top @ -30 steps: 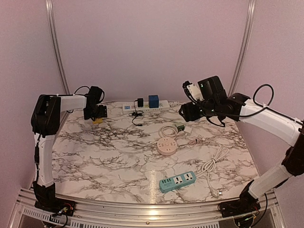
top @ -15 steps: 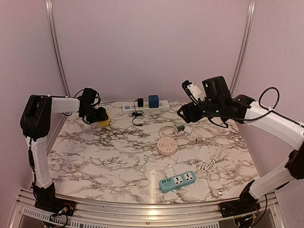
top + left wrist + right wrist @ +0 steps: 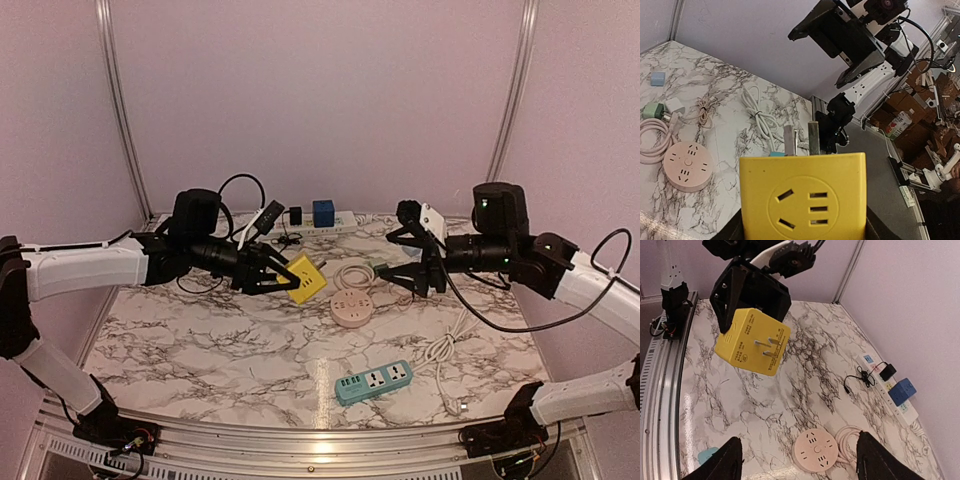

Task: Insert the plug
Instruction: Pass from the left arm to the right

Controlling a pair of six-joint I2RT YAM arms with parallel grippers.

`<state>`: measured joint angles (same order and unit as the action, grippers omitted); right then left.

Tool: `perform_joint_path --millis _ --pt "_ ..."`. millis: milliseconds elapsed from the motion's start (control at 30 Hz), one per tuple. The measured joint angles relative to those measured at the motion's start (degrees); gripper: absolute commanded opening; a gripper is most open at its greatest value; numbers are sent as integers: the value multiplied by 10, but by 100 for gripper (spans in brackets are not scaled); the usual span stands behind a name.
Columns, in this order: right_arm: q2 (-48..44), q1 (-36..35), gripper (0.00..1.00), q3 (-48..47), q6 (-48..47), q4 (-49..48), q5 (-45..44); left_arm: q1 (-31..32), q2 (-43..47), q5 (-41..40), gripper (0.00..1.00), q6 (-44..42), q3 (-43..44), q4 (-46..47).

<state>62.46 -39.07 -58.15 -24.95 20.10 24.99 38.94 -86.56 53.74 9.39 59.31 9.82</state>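
Observation:
The plug [image 3: 303,280] is a yellow cube adapter, held in the air above the table's middle with my left gripper [image 3: 283,274] shut on its sides. Its metal prongs [image 3: 768,348] point away from the left arm, toward the right one. In the left wrist view the plug [image 3: 802,200] fills the lower frame, a socket face toward the camera. My right gripper [image 3: 405,258] hangs open and empty a short way to the plug's right, facing it. Below them lies a round pink socket [image 3: 352,308].
A teal power strip [image 3: 374,381] lies near the front. A white cable [image 3: 446,349] is coiled at the right. A long white strip [image 3: 300,226] at the back wall carries a blue cube [image 3: 323,212] and a black adapter [image 3: 295,215].
My left gripper closed on the yellow plug at the back left corner and carried it up toward the centre. The right arm rose a little and turned its open jaws toward the plug.

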Motion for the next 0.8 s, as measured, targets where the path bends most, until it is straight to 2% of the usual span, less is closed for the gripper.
perform_joint_path --millis 167,333,600,800 --pt "-58 -1 78 40 -82 -26 113 34 16 68 0 7 -31 45" --pt "-58 -18 79 43 -135 -39 172 50 17 96 0 7 -30 60" --pt "59 -98 82 -26 -252 21 171 73 2 113 0 42 -29 92" --pt "123 -124 83 -94 -307 69 160 88 -9 116 0 54 -29 92"
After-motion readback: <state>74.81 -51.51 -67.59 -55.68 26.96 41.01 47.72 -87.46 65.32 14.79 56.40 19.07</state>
